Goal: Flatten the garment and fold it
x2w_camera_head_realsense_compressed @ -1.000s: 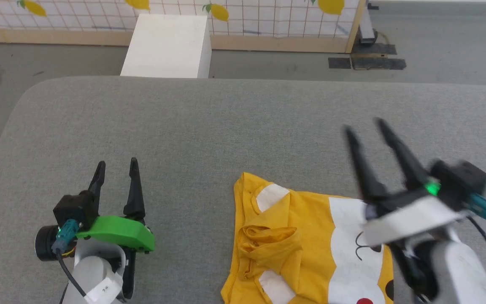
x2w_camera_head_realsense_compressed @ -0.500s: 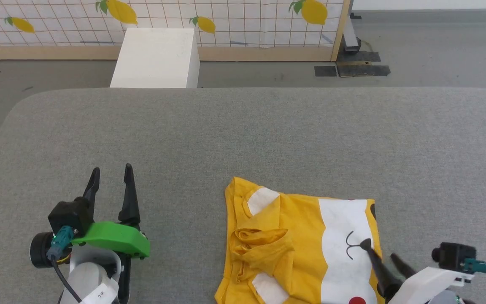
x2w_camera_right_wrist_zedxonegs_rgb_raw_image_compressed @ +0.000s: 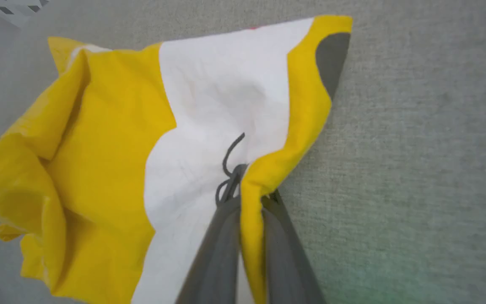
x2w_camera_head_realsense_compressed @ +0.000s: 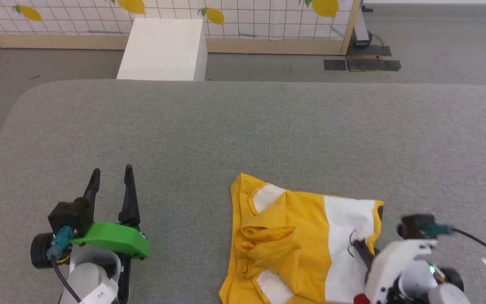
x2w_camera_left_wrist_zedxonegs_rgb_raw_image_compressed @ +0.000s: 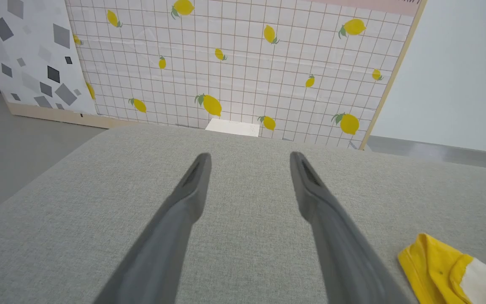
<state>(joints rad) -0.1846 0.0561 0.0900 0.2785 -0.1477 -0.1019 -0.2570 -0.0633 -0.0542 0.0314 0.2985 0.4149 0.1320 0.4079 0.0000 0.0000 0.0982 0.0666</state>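
The yellow T-shirt (x2w_camera_head_realsense_compressed: 293,236) lies crumpled on the grey cushion near the front edge, print side up, with its white patch (x2w_camera_head_realsense_compressed: 346,236) and black whisker lines showing. My right gripper (x2w_camera_head_realsense_compressed: 363,245) is shut on the shirt's right edge, which it lifts a little. In the right wrist view the yellow fabric edge (x2w_camera_right_wrist_zedxonegs_rgb_raw_image_compressed: 251,202) is pinched between the two fingers of the right gripper (x2w_camera_right_wrist_zedxonegs_rgb_raw_image_compressed: 249,177). My left gripper (x2w_camera_head_realsense_compressed: 112,177) hovers open above the cushion to the left, apart from the shirt. The left wrist view shows the left gripper (x2w_camera_left_wrist_zedxonegs_rgb_raw_image_compressed: 249,158) with spread fingers and a corner of the shirt (x2w_camera_left_wrist_zedxonegs_rgb_raw_image_compressed: 449,270).
The grey cushioned surface (x2w_camera_head_realsense_compressed: 243,126) stretches wide beyond and beside the shirt. A white box (x2w_camera_head_realsense_compressed: 163,48) stands on the floor behind it, before a lemon-patterned tiled panel (x2w_camera_head_realsense_compressed: 226,12). The surface's rounded left corner (x2w_camera_head_realsense_compressed: 19,105) drops to the floor.
My right gripper has come down from above the cushion onto the shirt's right edge and shut on it; the edge now bunches upward. The left arm stays put. The head camera shifted slightly.
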